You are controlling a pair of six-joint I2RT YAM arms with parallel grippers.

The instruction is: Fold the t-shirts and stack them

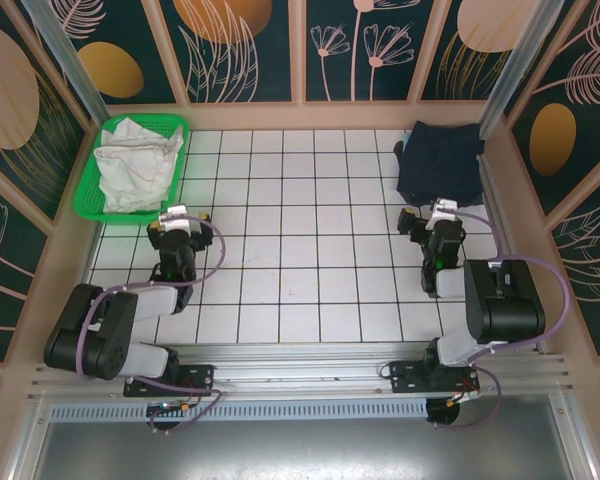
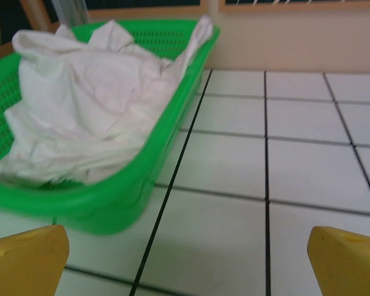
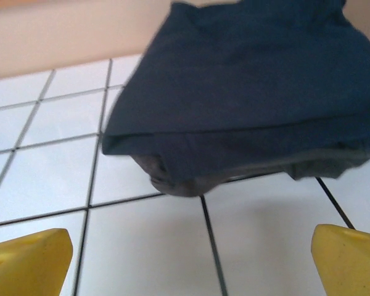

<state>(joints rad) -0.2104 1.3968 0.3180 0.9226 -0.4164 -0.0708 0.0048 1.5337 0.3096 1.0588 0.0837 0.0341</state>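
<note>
Left gripper and right gripper both gape empty, folded dark navy cotton t-shirt lies far-right, crumpled white cotton t-shirt sits in green plastic mesh basket far-left; next, probably, left pulls white one out to fold.

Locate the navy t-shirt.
Top external view: the navy t-shirt lies at the far right corner of the table, just beyond the right gripper. The right wrist view has it straight ahead.
</note>
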